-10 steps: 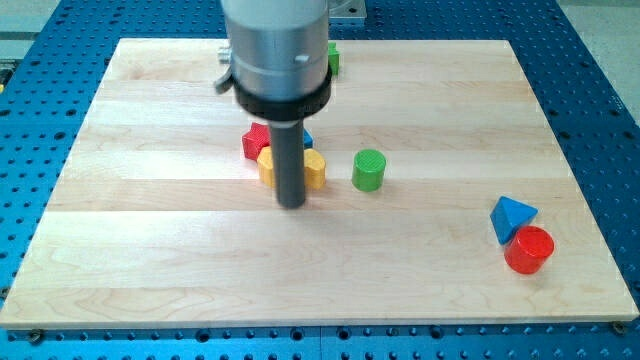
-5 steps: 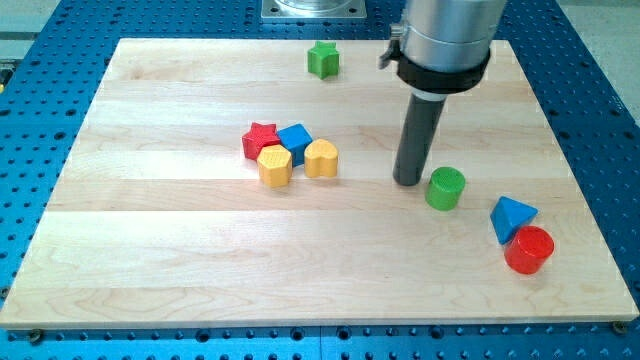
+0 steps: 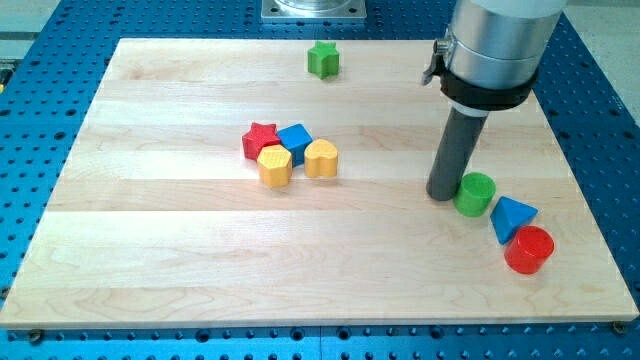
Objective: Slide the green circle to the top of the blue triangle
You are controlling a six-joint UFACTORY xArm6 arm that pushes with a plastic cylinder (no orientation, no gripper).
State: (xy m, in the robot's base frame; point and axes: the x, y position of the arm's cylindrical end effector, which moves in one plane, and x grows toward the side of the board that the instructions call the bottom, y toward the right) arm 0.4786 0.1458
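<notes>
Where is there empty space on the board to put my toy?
Bare wood spans the view's left and bottom, below the red star cluster. The right is crowded: my tip, green circle, blue triangle, red circle.

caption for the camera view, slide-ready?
My tip presses the green circle from its left, nearly against the blue triangle beside the red circle.
</notes>
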